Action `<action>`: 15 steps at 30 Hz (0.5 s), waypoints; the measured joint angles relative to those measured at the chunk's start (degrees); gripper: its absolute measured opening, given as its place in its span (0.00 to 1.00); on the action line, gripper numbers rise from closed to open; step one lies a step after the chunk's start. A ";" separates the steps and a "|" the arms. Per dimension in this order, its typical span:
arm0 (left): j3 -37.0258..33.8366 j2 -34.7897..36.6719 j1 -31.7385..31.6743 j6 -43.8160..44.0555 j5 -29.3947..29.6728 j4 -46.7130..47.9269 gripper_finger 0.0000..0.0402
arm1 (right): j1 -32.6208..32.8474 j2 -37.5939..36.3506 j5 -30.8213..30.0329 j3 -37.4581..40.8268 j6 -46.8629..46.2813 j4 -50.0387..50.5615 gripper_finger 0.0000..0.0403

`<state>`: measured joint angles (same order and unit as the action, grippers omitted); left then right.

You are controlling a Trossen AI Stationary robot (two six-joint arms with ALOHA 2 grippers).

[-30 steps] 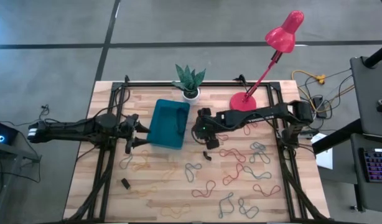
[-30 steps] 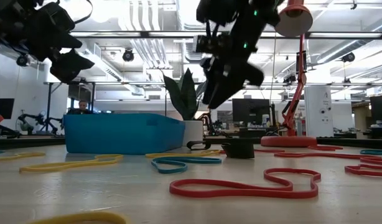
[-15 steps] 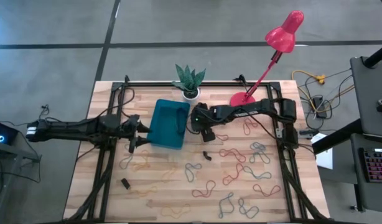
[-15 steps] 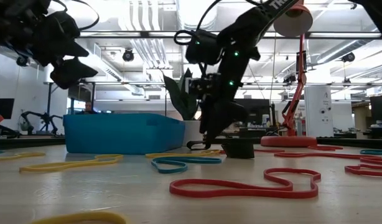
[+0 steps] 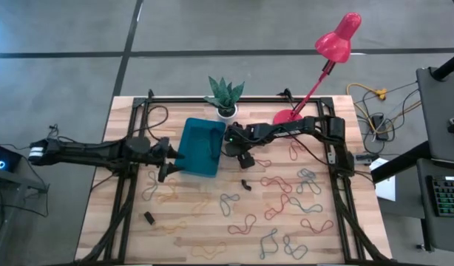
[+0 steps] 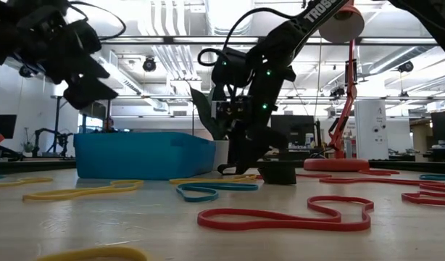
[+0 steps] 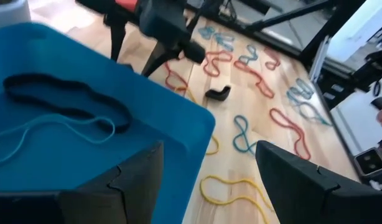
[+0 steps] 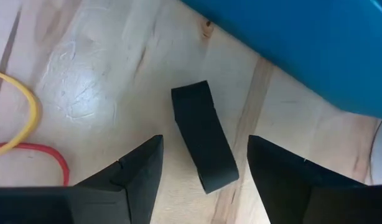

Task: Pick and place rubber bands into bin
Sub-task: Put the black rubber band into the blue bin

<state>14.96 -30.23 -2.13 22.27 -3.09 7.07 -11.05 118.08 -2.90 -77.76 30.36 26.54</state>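
Overhead, "TROSSEN" lettering on right arm point(image 6: 309, 18)

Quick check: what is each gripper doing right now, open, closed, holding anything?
Left gripper: open, empty, at the bin edge.
Right gripper: open, empty, straddling a black band on the table beside the bin.

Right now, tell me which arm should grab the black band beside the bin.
Right. The right gripper hangs low with open fingers on either side of the black band lying on the table by the bin. The left gripper is at the bin's opposite side, open and empty.
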 joint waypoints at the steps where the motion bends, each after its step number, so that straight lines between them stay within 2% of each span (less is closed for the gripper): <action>1: 0.00 -0.34 0.00 -0.01 0.00 -0.18 0.60 | -0.07 0.00 0.17 0.00 -0.68 0.08 0.53; 6: 0.02 -1.71 0.00 -0.01 -0.02 -3.19 0.60 | -0.67 0.02 1.90 0.09 -5.89 0.68 0.40; 11: 0.15 -2.46 0.00 -0.01 -0.06 -4.26 0.60 | -0.81 -0.14 2.21 0.11 -13.43 1.58 0.20; 15: 0.19 -2.12 0.00 -0.10 -0.17 -5.65 0.60 | -0.43 -1.30 2.57 -1.86 -18.96 6.83 0.05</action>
<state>15.15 -32.35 -2.13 22.17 -3.27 1.42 -11.47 116.78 -0.33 -79.62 11.40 33.37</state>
